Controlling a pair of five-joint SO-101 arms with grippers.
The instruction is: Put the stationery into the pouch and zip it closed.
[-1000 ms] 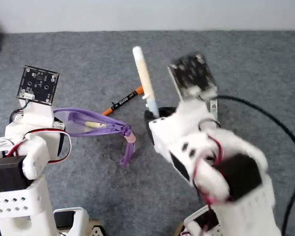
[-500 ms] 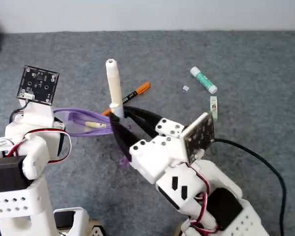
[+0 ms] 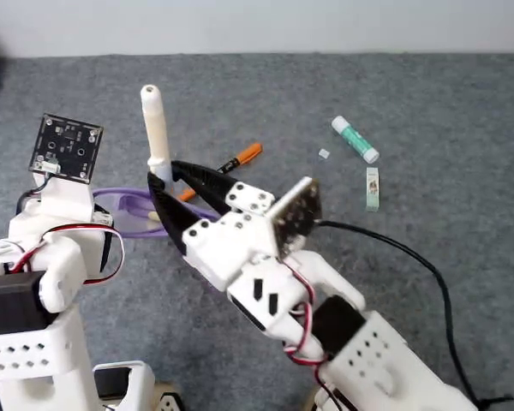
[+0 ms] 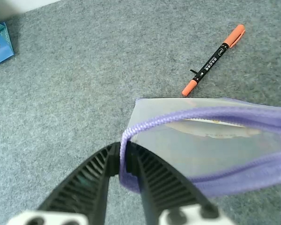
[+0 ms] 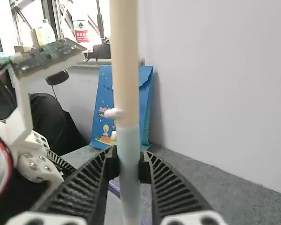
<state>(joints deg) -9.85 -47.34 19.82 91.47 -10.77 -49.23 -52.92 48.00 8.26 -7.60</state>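
Observation:
The clear pouch with a purple zipper (image 3: 128, 210) lies open on the grey mat, a cream item inside it (image 4: 215, 129). My left gripper (image 4: 124, 164) is shut on the pouch's purple zipper edge (image 4: 145, 124), holding it up. My right gripper (image 3: 167, 184) is shut on a cream pen with a pale blue end (image 3: 154, 128), held upright over the pouch; the same pen (image 5: 124, 93) rises between the fingers in the right wrist view. An orange and black marker (image 3: 231, 164) lies just beyond the pouch. A green glue stick (image 3: 354, 139) and a small eraser (image 3: 373, 188) lie at the right.
A blue box (image 4: 0, 40) sits at the mat's far left edge, against the wall. A small white scrap (image 3: 323, 154) lies near the glue stick. A black cable (image 3: 411, 265) trails across the mat from the right arm.
The right arm has swung leftward with the cream pen, from near the marker's right side to above the pouch opening. The left arm kept still, holding the pouch.

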